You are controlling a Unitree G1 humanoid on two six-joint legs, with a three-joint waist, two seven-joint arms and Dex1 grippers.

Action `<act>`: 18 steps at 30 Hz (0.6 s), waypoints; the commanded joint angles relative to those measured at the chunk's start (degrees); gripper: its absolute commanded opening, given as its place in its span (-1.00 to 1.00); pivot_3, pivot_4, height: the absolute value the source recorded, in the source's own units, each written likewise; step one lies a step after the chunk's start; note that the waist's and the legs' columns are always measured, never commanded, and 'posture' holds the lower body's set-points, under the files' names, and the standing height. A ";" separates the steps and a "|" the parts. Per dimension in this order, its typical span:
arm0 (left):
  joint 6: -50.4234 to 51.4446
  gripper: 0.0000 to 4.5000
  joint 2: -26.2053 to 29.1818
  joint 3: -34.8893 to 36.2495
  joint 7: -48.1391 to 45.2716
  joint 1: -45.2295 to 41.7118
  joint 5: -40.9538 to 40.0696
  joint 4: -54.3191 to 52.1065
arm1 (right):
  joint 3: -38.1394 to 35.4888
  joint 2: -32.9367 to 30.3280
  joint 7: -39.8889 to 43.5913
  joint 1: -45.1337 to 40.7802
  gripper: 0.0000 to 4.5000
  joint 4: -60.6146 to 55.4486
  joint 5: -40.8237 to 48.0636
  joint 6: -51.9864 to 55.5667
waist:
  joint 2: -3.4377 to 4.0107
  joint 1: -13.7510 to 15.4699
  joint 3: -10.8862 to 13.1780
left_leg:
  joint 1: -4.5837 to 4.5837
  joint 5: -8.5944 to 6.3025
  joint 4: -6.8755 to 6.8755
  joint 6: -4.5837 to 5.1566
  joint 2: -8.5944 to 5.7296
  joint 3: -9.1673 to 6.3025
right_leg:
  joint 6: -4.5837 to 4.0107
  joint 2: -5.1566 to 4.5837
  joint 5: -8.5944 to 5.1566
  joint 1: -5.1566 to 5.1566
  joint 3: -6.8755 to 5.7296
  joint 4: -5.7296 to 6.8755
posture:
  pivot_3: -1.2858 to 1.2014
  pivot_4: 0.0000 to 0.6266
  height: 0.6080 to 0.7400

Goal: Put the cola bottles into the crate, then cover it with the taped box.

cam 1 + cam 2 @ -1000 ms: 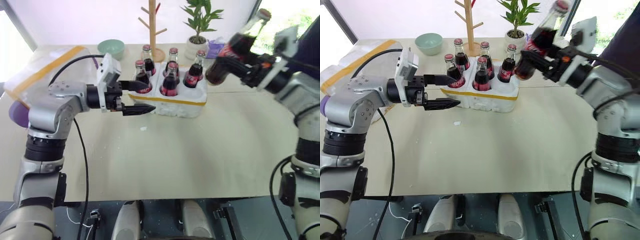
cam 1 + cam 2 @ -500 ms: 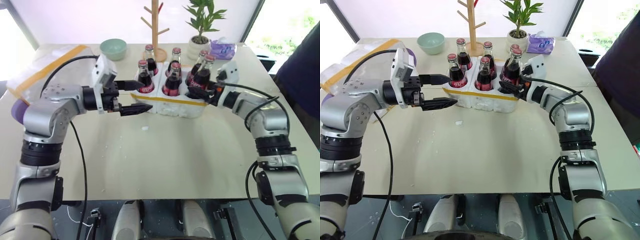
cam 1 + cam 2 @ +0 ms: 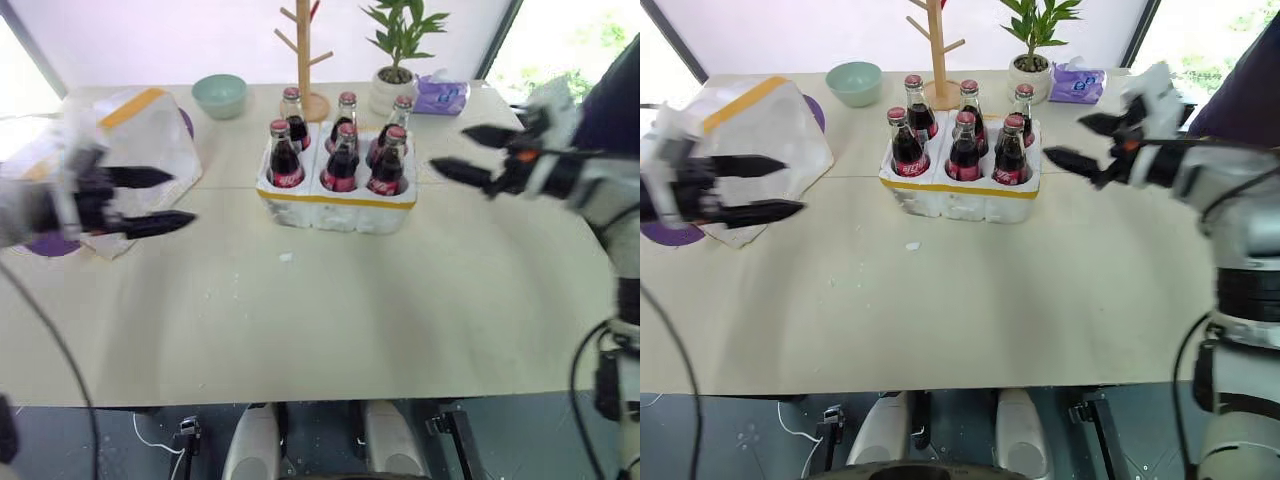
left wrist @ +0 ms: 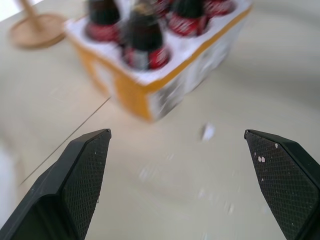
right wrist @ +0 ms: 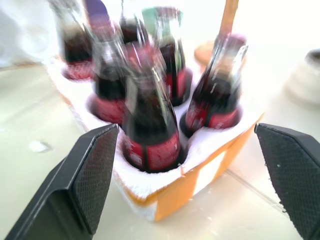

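Beige table (image 3: 330, 300): crate (image 3: 338, 203) between gaping empty left claw (image 3: 155, 200) and right claw (image 3: 462, 153).

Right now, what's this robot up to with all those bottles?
It is packing cola. All six cola bottles stand in the crate on the table. Both tools are open and empty: the right tool hangs beside the crate, the left tool by the taped box, which must go over the crate next.
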 commanded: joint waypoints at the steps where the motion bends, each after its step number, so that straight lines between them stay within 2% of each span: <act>1: -3.16 1.00 7.43 8.68 -5.43 5.09 3.98 6.82 | -4.60 -4.54 4.70 -1.57 0.98 -5.35 6.46 3.96 | 0.01 -0.12 0.00 | 0.03 0.00 -0.01 -0.01 0.01 0.04 | -0.06 -0.01 -0.04 0.00 0.00 -0.03 | 0.03 -0.52 1.00; 5: -8.88 1.00 15.41 11.36 -11.73 9.85 9.10 19.23 | -6.79 -6.47 7.87 -4.01 0.98 -8.13 13.01 6.45 | 0.02 -0.14 0.00 | 0.06 -0.02 0.00 -0.04 0.03 0.13 | -0.28 -0.10 -0.14 -0.03 0.00 -0.07 | 0.03 -0.52 1.00; 9: -19.50 1.00 19.91 2.31 -13.33 6.01 14.84 34.49 | -6.69 -5.53 9.35 -6.08 0.98 -9.87 17.55 7.05 | 0.02 0.09 0.01 | 0.00 -0.03 0.02 -0.08 0.03 0.18 | -0.33 -0.21 -0.12 -0.13 0.00 -0.11 | 0.03 -0.52 1.00; 12: -23.47 1.00 18.09 -7.18 -13.33 -5.17 19.43 41.92 | -5.28 -4.70 8.54 -6.68 0.98 -10.47 18.28 6.72 | 0.02 0.51 0.00 | -0.09 -0.03 -0.02 -0.08 0.01 0.23 | -0.34 -0.25 -0.13 -0.21 -0.01 -0.14 | 0.03 -0.52 1.00; 16: -28.96 1.00 11.97 -19.51 -12.46 -22.94 30.69 54.00 | -4.46 -4.48 8.40 -6.58 0.98 -11.99 18.78 6.03 | -0.02 0.87 -0.02 | -0.16 -0.01 0.07 -0.05 0.00 0.27 | -0.30 -0.19 -0.11 -0.15 -0.02 -0.05 | 0.03 -0.52 1.00; 18: -31.88 1.00 9.95 -23.23 -12.39 -28.67 34.77 58.97 | -4.43 -4.50 7.92 -6.75 0.98 -12.37 19.17 6.22 | -0.07 0.83 -0.04 | -0.16 0.00 0.10 -0.03 -0.01 0.29 | -0.19 -0.15 -0.04 -0.14 -0.02 -0.03 | 0.03 -0.52 1.00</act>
